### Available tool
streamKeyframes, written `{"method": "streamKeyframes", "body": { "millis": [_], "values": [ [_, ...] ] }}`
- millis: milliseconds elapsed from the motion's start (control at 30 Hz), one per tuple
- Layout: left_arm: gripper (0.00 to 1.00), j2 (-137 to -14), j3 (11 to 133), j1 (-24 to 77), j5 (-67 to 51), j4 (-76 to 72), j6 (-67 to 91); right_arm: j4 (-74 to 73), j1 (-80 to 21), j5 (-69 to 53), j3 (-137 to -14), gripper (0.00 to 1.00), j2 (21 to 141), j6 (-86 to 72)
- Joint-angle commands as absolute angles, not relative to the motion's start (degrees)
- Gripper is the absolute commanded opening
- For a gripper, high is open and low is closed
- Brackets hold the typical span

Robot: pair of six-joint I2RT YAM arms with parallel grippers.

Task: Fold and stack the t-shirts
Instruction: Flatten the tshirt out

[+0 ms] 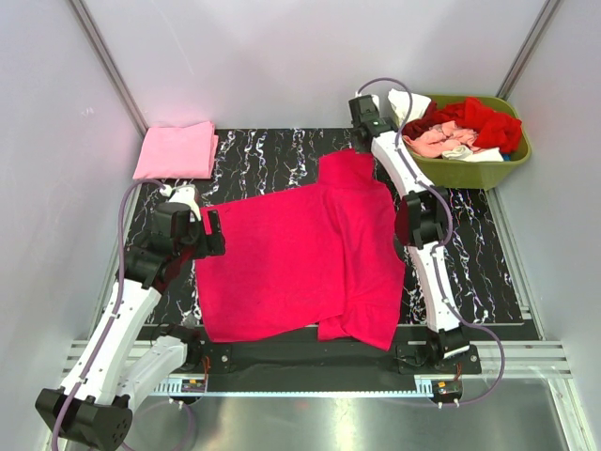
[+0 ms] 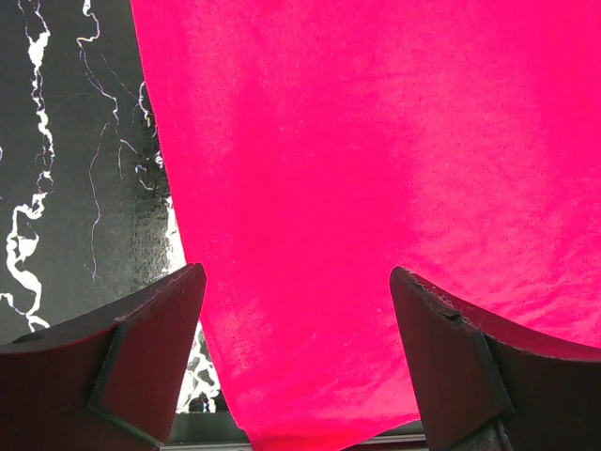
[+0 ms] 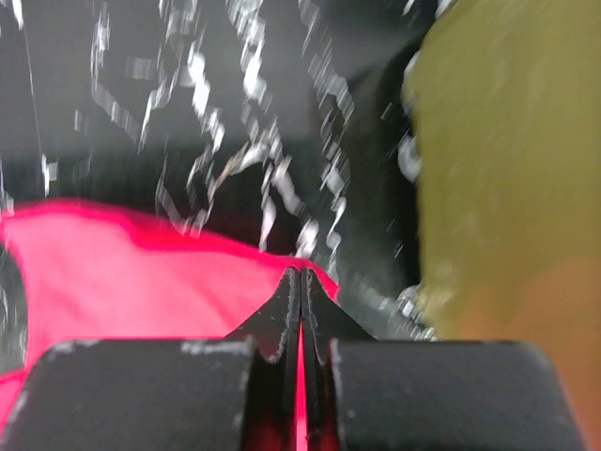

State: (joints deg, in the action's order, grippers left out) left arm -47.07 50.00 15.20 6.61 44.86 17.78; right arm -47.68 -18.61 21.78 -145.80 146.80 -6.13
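Magenta t-shirt (image 1: 300, 263) lying spread and slightly rumpled across black white-veined mat (image 1: 263, 155). Left gripper (image 2: 296, 282) hanging over its left edge, fingers standing wide apart; wrist view showing fine knit weave. Right gripper (image 3: 300, 277) pinching far sleeve corner, fingers pressing together; that view blurring. Top view showing folded light pink t-shirt (image 1: 176, 150) sitting at far left corner and olive plastic basket (image 1: 470, 174) holding crumpled red, salmon and white shirts (image 1: 465, 127).
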Motion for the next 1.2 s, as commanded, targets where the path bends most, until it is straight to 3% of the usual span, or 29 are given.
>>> {"method": "streamKeyframes", "body": {
  "millis": [0, 167, 200, 300, 367, 433, 567, 733, 833, 1000, 1167],
  "values": [
    [0.86, -47.1, 49.5, 15.1, 6.0, 41.9, 16.8, -39.5, -17.5, 24.8, -149.7, 0.0, 147.1, -3.2],
    [0.86, -47.6, 49.3, 15.1, 6.0, 41.8, 16.8, -31.0, -16.1, 26.5, -153.2, 0.04, 152.4, 1.7],
    [0.86, -47.9, 49.4, 15.1, 6.1, 41.8, 16.8, -30.2, -15.8, 27.5, -154.6, 0.34, 153.1, 1.7],
    [0.86, -48.7, 49.6, 15.1, 6.2, 42.0, 16.7, -29.4, -15.5, 27.1, -156.2, 0.78, 154.0, 1.7],
    [0.86, -49.1, 49.6, 15.1, 6.2, 42.0, 16.9, -29.4, -15.5, 26.4, -155.4, 0.88, 151.6, 1.1],
    [0.86, -49.5, 49.5, 15.0, 6.3, 41.9, 17.0, -30.0, -15.5, 25.8, -153.7, 0.93, 148.0, 0.4],
    [0.86, -51.8, 49.9, 14.9, 7.1, 42.0, 17.2, -34.4, -16.3, 24.3, -149.0, 0.93, 139.1, -4.8],
    [0.86, -60.4, 52.1, 14.8, 6.2, 39.7, 22.1, -34.3, -20.9, 20.6, -121.6, 0.94, 120.4, -14.0],
    [0.86, -67.0, 53.7, 13.6, 3.9, 37.0, 24.4, -36.9, -21.4, 14.3, -109.4, 0.94, 114.9, -19.9],
    [0.86, -77.6, 56.6, 11.3, 4.1, 33.3, 26.2, -39.5, -21.4, 9.4, -96.0, 0.94, 112.9, -20.7],
    [0.84, -90.4, 61.4, 8.8, 6.3, 31.8, 27.7, -42.7, -21.4, 9.8, -96.5, 0.95, 117.5, -19.4]
  ]
}}
